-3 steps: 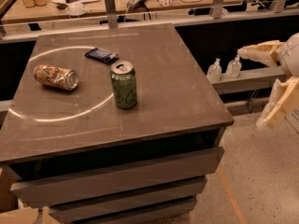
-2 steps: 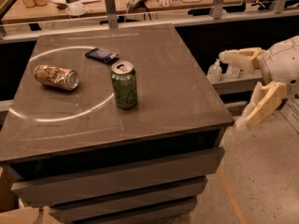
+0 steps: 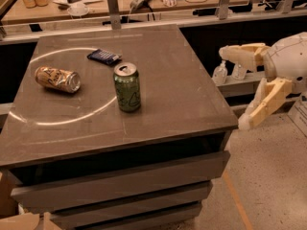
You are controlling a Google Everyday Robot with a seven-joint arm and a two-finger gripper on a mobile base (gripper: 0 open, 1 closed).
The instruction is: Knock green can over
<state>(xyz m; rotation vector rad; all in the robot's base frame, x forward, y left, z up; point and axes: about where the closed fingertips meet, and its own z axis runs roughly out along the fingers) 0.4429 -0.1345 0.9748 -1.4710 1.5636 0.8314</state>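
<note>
The green can point(image 3: 127, 87) stands upright near the middle of the grey-brown table point(image 3: 182, 95), silver top and pull tab up. My gripper point(image 3: 234, 86) is off the table's right edge, well to the right of the can and apart from it. Its two cream fingers point(image 3: 240, 53) are spread wide and empty, one pointing left well above the table's height, the other slanting down past the table's right front corner.
A tan-orange can point(image 3: 57, 79) lies on its side at the table's left. A dark blue packet point(image 3: 104, 56) lies behind the green can. A cluttered bench runs behind the table. Two small clear bottles point(image 3: 220, 74) stand on a low shelf to the right.
My gripper has moved left, from the right edge of the view toward the table's right side. The cans and the packet have not moved.
</note>
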